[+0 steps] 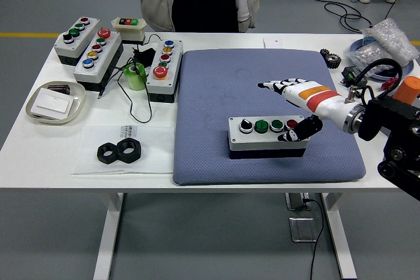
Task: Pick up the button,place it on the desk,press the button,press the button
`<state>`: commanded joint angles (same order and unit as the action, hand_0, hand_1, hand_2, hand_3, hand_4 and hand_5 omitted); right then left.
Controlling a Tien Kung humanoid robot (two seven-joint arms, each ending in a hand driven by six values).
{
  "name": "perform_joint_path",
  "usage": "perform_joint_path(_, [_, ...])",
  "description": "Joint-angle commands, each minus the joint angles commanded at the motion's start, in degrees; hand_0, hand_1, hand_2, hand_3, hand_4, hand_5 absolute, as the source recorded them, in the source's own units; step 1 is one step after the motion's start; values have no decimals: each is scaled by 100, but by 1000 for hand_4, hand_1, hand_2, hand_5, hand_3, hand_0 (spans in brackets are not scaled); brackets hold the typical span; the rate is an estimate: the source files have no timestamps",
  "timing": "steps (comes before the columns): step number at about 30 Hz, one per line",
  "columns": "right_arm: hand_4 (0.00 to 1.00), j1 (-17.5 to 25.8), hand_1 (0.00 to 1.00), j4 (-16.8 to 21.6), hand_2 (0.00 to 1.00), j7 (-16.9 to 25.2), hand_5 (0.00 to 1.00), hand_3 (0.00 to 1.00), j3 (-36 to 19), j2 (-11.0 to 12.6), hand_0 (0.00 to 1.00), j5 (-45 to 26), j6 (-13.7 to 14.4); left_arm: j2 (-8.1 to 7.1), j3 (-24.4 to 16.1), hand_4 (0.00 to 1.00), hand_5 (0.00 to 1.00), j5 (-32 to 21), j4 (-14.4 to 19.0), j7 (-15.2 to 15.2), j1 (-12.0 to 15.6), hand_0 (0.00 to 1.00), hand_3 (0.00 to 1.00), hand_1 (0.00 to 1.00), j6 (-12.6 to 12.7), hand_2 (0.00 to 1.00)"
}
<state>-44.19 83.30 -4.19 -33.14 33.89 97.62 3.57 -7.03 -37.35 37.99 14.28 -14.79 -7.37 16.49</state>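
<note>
The button box (268,133) lies on the blue mat (216,90) on the counter (157,155), long axis left-right. The right hand (298,106) hovers at its right end, fingers (272,86) spread and empty, thumb by the red button. No left hand shows.

Button box (268,133): grey housing, black selector, two green caps, one red. Mat (262,90): blue-grey (fine dotted weave). Worktop (151,162): white.
</note>
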Motion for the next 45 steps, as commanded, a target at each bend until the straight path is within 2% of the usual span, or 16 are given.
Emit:
perform_joint_path(1, [996, 71, 900, 161, 998, -39, 113, 998, -94, 79, 998, 75, 245, -2, -1, 677, 998, 3, -1, 1, 1, 683, 783, 645, -2, 739])
perform_joint_path(2, [759, 119, 466, 262, 530, -61, 136, 941, -160, 130, 674, 143, 434, -2, -4, 676, 998, 4, -2, 2, 3, 683, 783, 645, -2, 739])
perform_joint_path(4, [759, 192, 466, 380, 530, -119, 136, 941, -234, 205, 674, 126, 699, -3, -14, 676, 998, 14, -4, 1, 6, 683, 783, 645, -5, 739])
perform_joint_path(7, [759, 350, 466, 589, 530, -249, 136, 941, -325, 363, 674, -96, 1313, -5, -31, 676, 998, 34, -6, -5, 13, 683, 783, 645, -10, 739])
perform_joint_path(8, [617, 383, 58, 618, 231, -291, 154, 689, -324, 397, 276, -144, 1399, -5, -34, 676, 998, 37, -6, -6, 14, 683, 784, 645, -10, 739])
perform_joint_path(13, [617, 529, 58, 647, 231, -535, 154, 689, -182, 489, 276, -216, 1564, -3, -47, 676, 998, 52, -8, -7, 24, 683, 784, 645, -12, 739])
perform_joint_path(14, [449, 557, 2, 647, 109, -608, 2, 597, -144, 497, 128, -205, 1562, -1, -53, 676, 998, 57, -9, -7, 28, 681, 783, 645, -12, 739])
perform_joint_path(16, [449, 571, 2, 648, 109, -643, 2, 597, -126, 501, 128, -199, 1561, -1, -56, 676, 998, 59, -9, -7, 30, 681, 783, 645, -12, 739])
perform_joint_path(19, [449, 623, 2, 650, 109, -801, 2, 597, 32, 490, 128, -184, 1321, 3, -85, 676, 998, 103, -10, -21, 42, 681, 783, 645, -15, 739])
perform_joint_path(20, [374, 631, 2, 645, 71, -827, 2, 624, 59, 484, 69, -166, 1254, 4, -97, 676, 998, 119, -11, -25, 44, 681, 783, 646, -16, 739])
perform_joint_path(27, [363, 637, 2, 574, 59, -960, 2, 642, 249, 469, 54, -105, 868, 4, -125, 677, 998, 162, -10, -39, 55, 682, 782, 645, -20, 740])
perform_joint_path(45, [380, 665, 2, 376, 58, -976, 2, 657, 481, 392, 57, -215, 778, 0, -106, 672, 998, 154, -6, -32, 59, 682, 780, 645, -23, 739])
